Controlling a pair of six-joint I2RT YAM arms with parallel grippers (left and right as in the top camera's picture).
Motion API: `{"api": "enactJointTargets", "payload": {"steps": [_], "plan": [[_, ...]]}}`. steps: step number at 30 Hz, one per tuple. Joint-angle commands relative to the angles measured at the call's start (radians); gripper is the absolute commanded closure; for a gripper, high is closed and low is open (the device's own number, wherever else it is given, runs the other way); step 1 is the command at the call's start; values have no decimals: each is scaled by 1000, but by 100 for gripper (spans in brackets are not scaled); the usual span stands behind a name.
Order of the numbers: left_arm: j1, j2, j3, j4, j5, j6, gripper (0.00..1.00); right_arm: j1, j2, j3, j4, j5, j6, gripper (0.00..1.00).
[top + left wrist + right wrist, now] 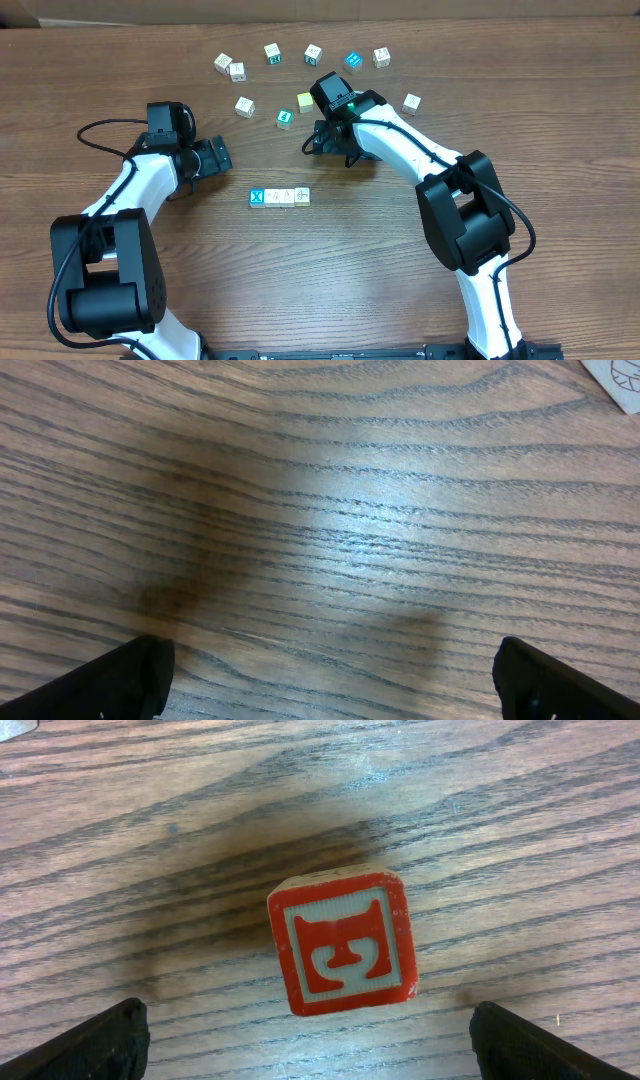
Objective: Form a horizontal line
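Observation:
A short horizontal row of several small cubes lies mid-table: a blue cube with a white X (257,198) at its left end and pale cream cubes (287,196) touching it to the right. A teal-green cube (285,118) stands apart, farther back. My right gripper (322,142) hovers behind the row, open. In the right wrist view its fingers (105,1042) stand wide, with a red-faced cube (342,942) on the table just ahead of the right gripper (310,1045), untouched. My left gripper (216,156) is open left of the row, and in its own view the left gripper (330,675) has only bare wood between its tips.
Loose letter cubes lie scattered along the back: a pale pair (230,67), single ones (272,53) (313,53), a blue one (352,61), more pale ones (381,57) (411,102) (245,106), and a yellow-green one (305,102). A cardboard wall runs behind them.

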Motion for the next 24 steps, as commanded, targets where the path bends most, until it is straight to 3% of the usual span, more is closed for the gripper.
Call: {"api": "enactJointTargets", "payload": {"steps": [1, 13, 24], "plan": [[-1, 13, -4, 0, 8, -10, 0, -3, 4, -5, 4, 10, 0, 0], [-21, -5, -4, -4, 7, -10, 0, -3, 4, -5, 4, 10, 0, 0], [-165, -88, -4, -4, 8, -10, 1, -3, 4, -5, 4, 10, 0, 0]]}}
